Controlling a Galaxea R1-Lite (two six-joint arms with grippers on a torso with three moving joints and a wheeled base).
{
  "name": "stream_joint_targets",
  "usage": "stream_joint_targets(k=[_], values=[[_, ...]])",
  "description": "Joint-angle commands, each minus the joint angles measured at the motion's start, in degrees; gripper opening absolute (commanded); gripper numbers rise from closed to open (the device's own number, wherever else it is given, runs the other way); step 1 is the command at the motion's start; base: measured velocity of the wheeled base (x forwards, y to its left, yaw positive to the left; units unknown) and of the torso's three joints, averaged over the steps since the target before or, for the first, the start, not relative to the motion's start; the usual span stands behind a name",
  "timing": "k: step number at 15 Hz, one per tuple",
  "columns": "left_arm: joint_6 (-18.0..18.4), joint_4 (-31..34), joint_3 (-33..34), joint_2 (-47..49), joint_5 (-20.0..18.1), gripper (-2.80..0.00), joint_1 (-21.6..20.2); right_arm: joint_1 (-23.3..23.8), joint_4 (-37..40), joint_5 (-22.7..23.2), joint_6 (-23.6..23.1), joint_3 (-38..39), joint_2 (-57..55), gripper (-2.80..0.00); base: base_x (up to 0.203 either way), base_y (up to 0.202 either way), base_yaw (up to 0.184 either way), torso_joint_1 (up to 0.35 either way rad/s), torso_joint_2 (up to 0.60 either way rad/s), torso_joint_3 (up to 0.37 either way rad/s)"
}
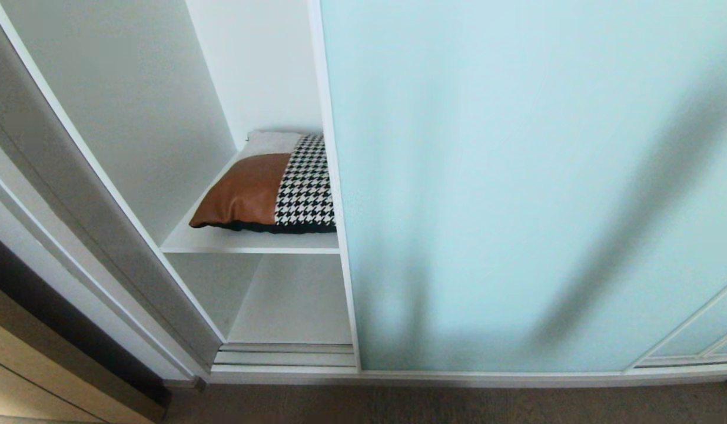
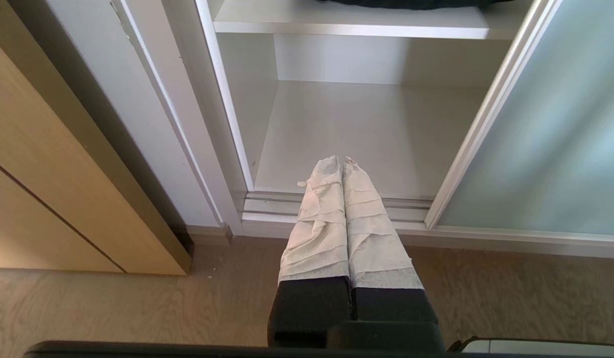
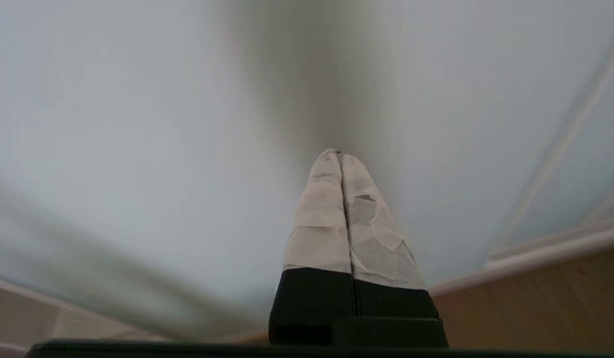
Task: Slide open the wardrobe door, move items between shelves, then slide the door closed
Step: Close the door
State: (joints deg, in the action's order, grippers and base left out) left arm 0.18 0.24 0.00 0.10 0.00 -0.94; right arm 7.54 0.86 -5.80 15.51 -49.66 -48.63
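My right gripper [image 3: 341, 155] has its taped fingers pressed flat together with nothing between them, pointed at the frosted aqua sliding wardrobe door [image 3: 162, 124], near the glass; I cannot tell whether the tips touch it. My left gripper [image 2: 342, 160] is likewise closed and empty, hanging low over the wooden floor [image 2: 113, 308] in front of the open bay, aimed at the bottom shelf [image 2: 366, 134].

From the head camera neither arm shows. The door [image 1: 516, 176] stands partly open, its slim white frame edge [image 1: 334, 176] covering the right side of the patchwork cushion [image 1: 263, 188], which lies flat on the upper shelf [image 1: 245, 241]. The shelf below it [image 1: 292, 300] is bare.

I judge the cushion soft and light; the tan leather patch may be slick, so I would pinch its front edge along the black backing seam. The glass panel looks smooth and heavy, offering no grip on its face, so I would push against the frame edge instead.
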Motion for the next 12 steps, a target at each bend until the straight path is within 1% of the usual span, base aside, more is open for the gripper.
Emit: stream_joint_targets(k=[1,4,7,9,11,12], values=[[-0.01,0.02,0.09,0.08,0.00,-2.80,-0.03,0.37,3.33,-0.04,-0.12,2.88,9.83,-2.80,0.000,0.000,0.000,0.000,0.00,0.000],[-0.01,0.02,0.09,0.08,0.00,-2.80,-0.03,0.06,9.36,0.25,-1.60,9.64,20.92,-2.80,0.000,0.000,0.000,0.000,0.00,0.000],[-0.01,0.02,0.09,0.08,0.00,-2.80,-0.03,-0.05,11.48,2.26,-4.24,16.86,30.17,-2.80,0.000,0.000,0.000,0.000,0.00,0.000],[-0.01,0.02,0.09,0.08,0.00,-2.80,-0.03,-0.07,11.34,2.68,-6.79,20.51,32.68,-2.80,0.000,0.000,0.000,0.000,0.00,0.000],[-0.01,0.02,0.09,0.08,0.00,-2.80,-0.03,-0.07,11.26,2.69,-6.97,21.43,32.73,-2.80,0.000,0.000,0.000,0.000,0.00,0.000],[-0.01,0.02,0.09,0.08,0.00,-2.80,-0.03,-0.26,10.94,2.68,-7.28,23.38,32.77,-2.80,0.000,0.000,0.000,0.000,0.00,0.000]])
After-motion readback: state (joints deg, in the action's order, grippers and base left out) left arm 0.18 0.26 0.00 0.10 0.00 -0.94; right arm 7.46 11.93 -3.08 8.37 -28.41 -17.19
